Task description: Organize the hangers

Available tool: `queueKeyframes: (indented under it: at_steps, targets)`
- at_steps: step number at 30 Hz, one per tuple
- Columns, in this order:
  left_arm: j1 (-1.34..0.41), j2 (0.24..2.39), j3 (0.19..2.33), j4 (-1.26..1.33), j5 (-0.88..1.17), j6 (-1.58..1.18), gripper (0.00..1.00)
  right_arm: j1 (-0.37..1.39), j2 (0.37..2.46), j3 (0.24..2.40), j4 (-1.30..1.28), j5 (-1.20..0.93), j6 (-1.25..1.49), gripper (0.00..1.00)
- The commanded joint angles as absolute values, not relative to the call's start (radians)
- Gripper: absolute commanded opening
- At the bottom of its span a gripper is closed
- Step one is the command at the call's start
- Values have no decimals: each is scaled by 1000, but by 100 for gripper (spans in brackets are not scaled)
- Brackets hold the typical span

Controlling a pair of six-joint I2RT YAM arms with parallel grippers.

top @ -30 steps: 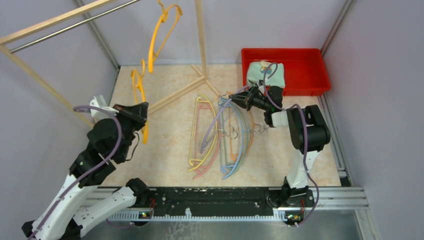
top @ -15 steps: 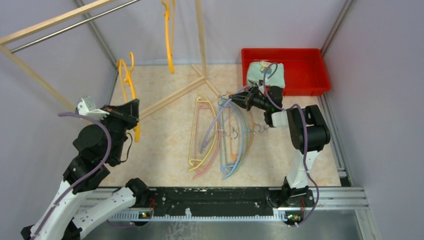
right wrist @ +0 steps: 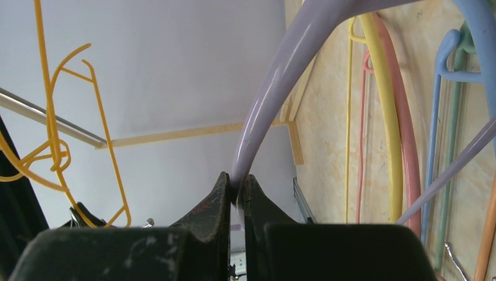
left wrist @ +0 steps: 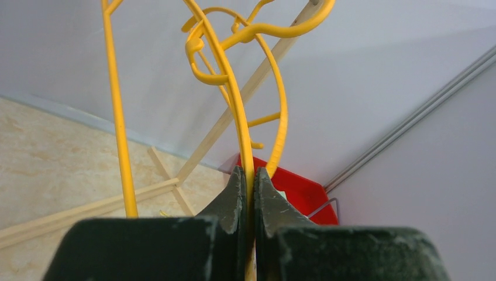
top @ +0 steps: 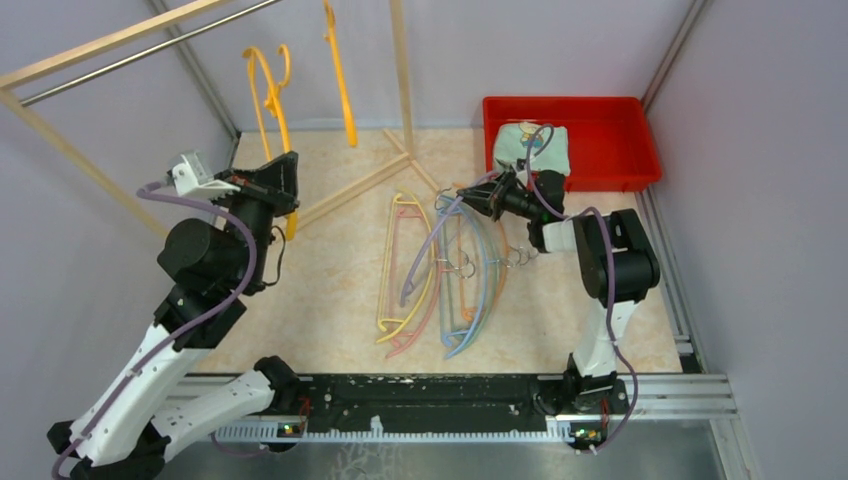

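My left gripper (top: 284,172) is shut on the shoulder arm of an orange hanger (top: 264,92) and holds it upright, high at the back left, below the rack's metal rail (top: 150,50). In the left wrist view the jaws (left wrist: 250,178) pinch that hanger (left wrist: 229,88). A second orange hanger (top: 338,80) hangs further right. My right gripper (top: 478,202) is shut on the end of a purple hanger (top: 425,255), as the right wrist view (right wrist: 237,188) shows. That hanger (right wrist: 281,70) lies across the pile. Yellow (top: 425,290), pink (top: 415,335), blue (top: 480,315) and green hangers lie on the floor.
The pale wooden rack has a post (top: 400,70) at the back middle and floor braces (top: 350,190). A red bin (top: 610,102) at the back right holds a pale green cloth (top: 530,150). Grey walls close in on both sides.
My left arm has raised the orange hanger up and back toward the rail. The hung orange hanger has swung and turned edge-on. The right arm and purple hanger have not moved.
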State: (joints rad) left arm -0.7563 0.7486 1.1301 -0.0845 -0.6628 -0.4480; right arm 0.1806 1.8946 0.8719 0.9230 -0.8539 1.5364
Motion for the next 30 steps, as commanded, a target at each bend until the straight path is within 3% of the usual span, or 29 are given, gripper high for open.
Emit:
queueKeyframes:
  at_steps: [1,14,22,30]
  targets:
    - [-755,757,1139,58,-692,-422,0,184,1913,943,932,-853,1495,0]
    - [-722,873,1176,203,-757,-389,0,183,1917,997,881,-870,1483,0]
    - [-490,933,1214,145,-558,-517,0,184,1921,1000,897,-875,1496,0]
    - [-383,980,1227,150,-427,-553,0,184,1931,982,934,-877,1516,0]
